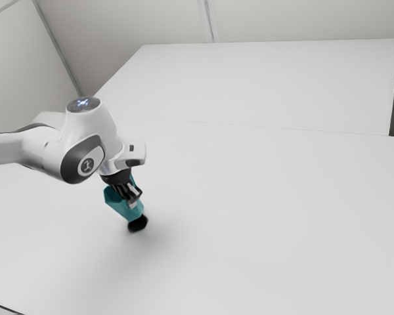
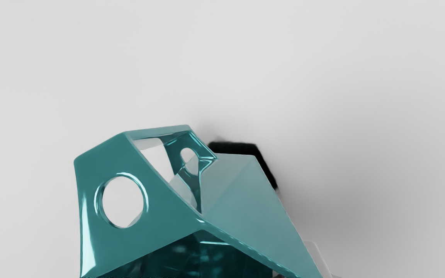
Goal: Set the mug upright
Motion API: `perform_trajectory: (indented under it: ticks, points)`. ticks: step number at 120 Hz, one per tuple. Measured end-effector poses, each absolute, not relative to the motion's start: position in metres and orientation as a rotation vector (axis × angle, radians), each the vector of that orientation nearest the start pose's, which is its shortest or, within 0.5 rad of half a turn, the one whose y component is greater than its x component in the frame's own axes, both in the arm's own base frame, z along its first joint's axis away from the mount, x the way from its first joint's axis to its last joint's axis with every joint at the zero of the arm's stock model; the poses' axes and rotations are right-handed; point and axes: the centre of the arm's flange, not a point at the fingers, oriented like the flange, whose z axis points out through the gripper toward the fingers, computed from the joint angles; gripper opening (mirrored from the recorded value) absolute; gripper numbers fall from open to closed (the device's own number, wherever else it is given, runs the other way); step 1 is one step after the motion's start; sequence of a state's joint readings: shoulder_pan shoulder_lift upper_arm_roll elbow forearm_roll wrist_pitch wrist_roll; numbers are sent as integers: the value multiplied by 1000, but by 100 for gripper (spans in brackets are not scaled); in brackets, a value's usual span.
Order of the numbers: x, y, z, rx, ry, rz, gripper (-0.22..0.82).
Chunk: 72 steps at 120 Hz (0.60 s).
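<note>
And here we are with the glossy teal mug, all flat facets and sharp creases (image 1: 120, 205), out over the smooth white bench (image 1: 269, 223), nearer the bench edge at the exterior view's left than the one at its right, and well apart from the far corners. What a look it has! In the wrist view we get a deep teal side panel (image 2: 164, 208) with a round hole cut clean through it, a smaller opening beyond, and a paler teal slanted panel (image 2: 242, 193) meeting it along a crease. Bright highlights run along the rims, and the hollow nearest our hand goes very dark. A black angular piece (image 1: 137, 224) shows at the low end, though we can't tell whether it belongs to the mug.

Now the pose: tilted, folks, not upright! The long axis slants in the exterior view, the high teal end toward that view's left, the low end toward its right and down at the bench, with a soft shadow (image 1: 121, 252) spreading nearby. Which end is the mouth we can't say, nor whether the low end touches the bench.

And our black claw (image 1: 136, 199)? It is right at the mug, overlapping it in the exterior view, but how far open it is, and whether it has hold of the mug, we cannot tell
</note>
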State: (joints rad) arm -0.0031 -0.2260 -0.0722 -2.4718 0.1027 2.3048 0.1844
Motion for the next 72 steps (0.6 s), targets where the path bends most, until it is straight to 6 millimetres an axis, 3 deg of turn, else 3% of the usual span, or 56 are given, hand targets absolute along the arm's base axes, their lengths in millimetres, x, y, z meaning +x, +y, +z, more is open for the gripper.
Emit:
perform_trajectory:
  ticks: [36, 72]
  points:
    - [465, -34, 369, -3025, 374, -143, -18]
    - [461, -30, 358, -3082, 252, -18, -18]
